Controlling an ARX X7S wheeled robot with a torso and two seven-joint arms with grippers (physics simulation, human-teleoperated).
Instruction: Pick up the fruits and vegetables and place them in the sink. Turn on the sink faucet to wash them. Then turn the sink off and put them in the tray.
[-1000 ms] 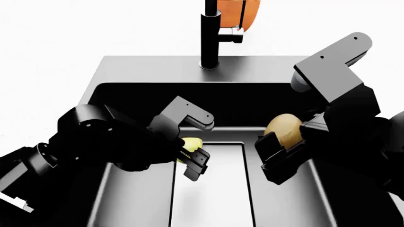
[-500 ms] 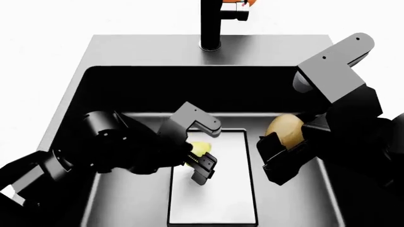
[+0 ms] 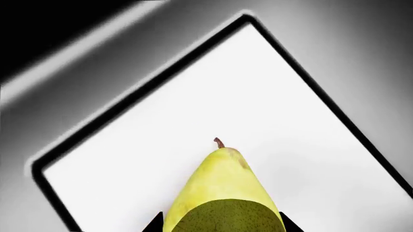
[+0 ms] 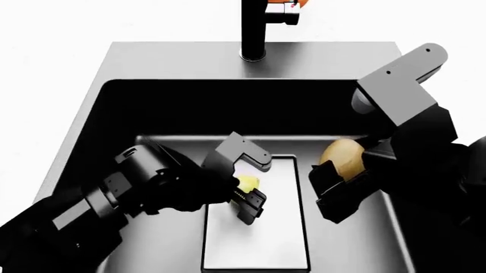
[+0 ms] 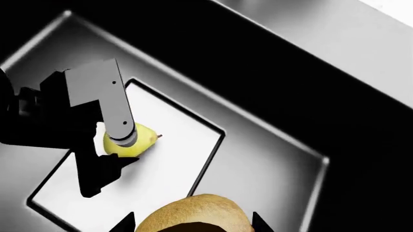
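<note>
- Head view: sink (image 4: 114,62) fills most of the picture, grey rim around a black basin, pale drain plate (image 4: 266,250) flat at its bottom.
- Faucet (image 4: 254,28) upright on the far rim, lever out to one side; left arm low in the basin, right arm high above, both well apart from it.
- Left gripper (image 4: 251,185) down inside the basin over the drain plate, clamped on the pear (image 4: 247,183).
- Pear's long axis along the gripper's reach, stem end forward and pointing out past the fingertips; left wrist view: pear (image 3: 223,193) straight ahead, bare drain plate (image 3: 161,145) beneath, nothing between the two.
- Cannot tell whether the pear touches the plate or hangs just above.
- Right gripper (image 4: 340,187) at the basin's right side, higher than the left, closed around the brown oval (image 4: 343,159).
- Right wrist view: oval (image 5: 193,215) at the near edge, pear (image 5: 132,140) and left gripper (image 5: 110,140) below and well apart.
- Judgement: release of the pear is the step in hand, left arm nearer to the basin floor; oval likely after.
- Risk, as a guess: pear rolls once freed, rounded body on a flat plate.
- Tray not in view.
</note>
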